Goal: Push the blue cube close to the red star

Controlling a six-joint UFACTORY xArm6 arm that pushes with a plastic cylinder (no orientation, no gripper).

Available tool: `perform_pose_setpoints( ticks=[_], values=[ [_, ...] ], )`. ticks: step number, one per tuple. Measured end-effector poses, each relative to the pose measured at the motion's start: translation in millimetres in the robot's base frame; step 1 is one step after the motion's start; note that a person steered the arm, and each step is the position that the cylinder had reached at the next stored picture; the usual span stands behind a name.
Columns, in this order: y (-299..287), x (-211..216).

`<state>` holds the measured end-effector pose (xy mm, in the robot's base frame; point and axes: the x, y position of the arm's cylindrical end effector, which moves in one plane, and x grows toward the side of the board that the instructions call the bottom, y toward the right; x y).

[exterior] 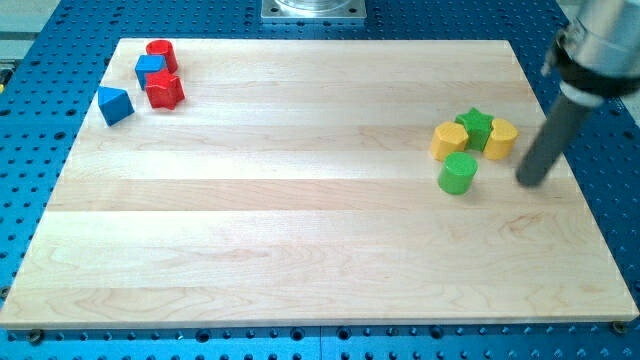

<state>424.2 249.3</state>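
My tool is a plain dark rod with nothing to open or close, and it has hold of nothing. My tip (533,181) rests on the wooden worktop (300,230) near the view's right edge, clear of every block. The closest block is a yellow heart, which lies at about eleven o'clock from my tip, with a gap between them. At roughly ten o'clock from my tip sits a tight cluster: a yellow hexagonal block (449,141), a green star (476,127) and the yellow heart (501,139), packed side by side just above the green cylinder.

The blue cube (150,70) is far across the worktop, at the view's top left, well apart from my tip. It is already touching the red star (164,90), which lies at about five o'clock from it. A red cylinder (161,54) sits against the cube at about one o'clock. A blue triangular block (115,105) lies near the red star, at about eight o'clock from it, with a small gap.
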Motion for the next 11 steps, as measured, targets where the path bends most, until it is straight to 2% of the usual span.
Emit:
perform_pose_setpoints(
  ticks=[1,2,4,6,7,8,9,10,11],
  values=[
    [-40.0,-112.3],
    [-124.7,-149.1],
    [-341.3,-177.4],
    [-444.9,-227.6],
    [-490.6,-232.7],
    [-538.8,-215.8],
    [-505.5,-180.5],
    [-439.8,-147.8],
    [-373.8,-97.9]
  ],
)
